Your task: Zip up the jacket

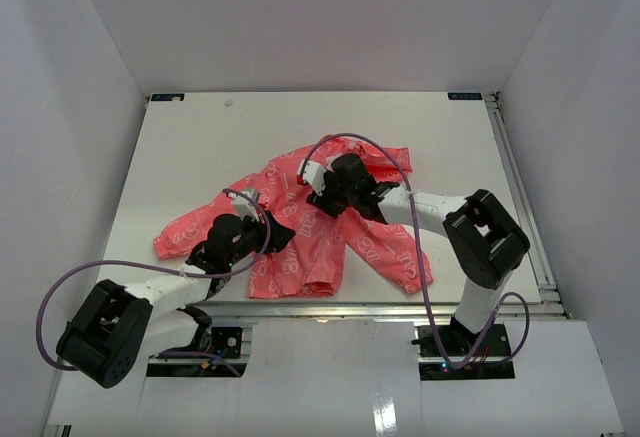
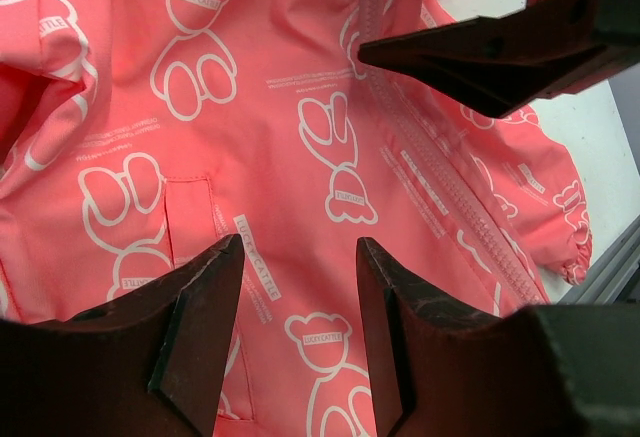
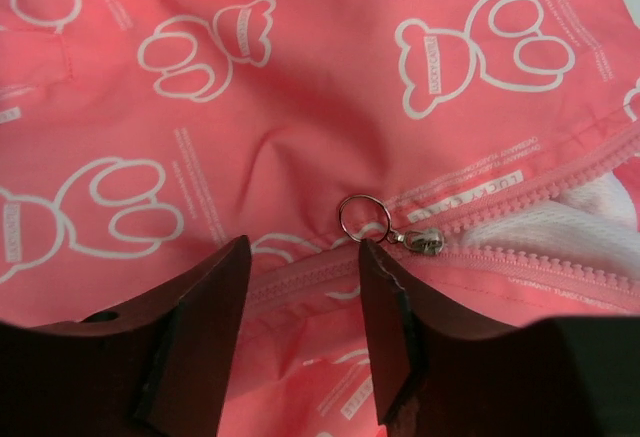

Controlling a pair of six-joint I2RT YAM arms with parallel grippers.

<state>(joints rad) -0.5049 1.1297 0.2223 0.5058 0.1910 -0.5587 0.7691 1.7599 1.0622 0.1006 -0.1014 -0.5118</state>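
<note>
Jacket [image 1: 300, 227] lies spread on the table [image 1: 200, 137], its zipper partly closed. Right claw [image 3: 300, 257] is released over the fabric, with the zipper pull [image 3: 385, 227] at its 1 o'clock, beside one fingertip. Left claw [image 2: 298, 257], also spread and empty, hovers over the front panel, the zipper at its 2 o'clock

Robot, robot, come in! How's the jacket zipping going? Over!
Left gripper open over the jacket. Right gripper open at the zipper pull. Zipper partly closed. Nothing blocking.
</note>
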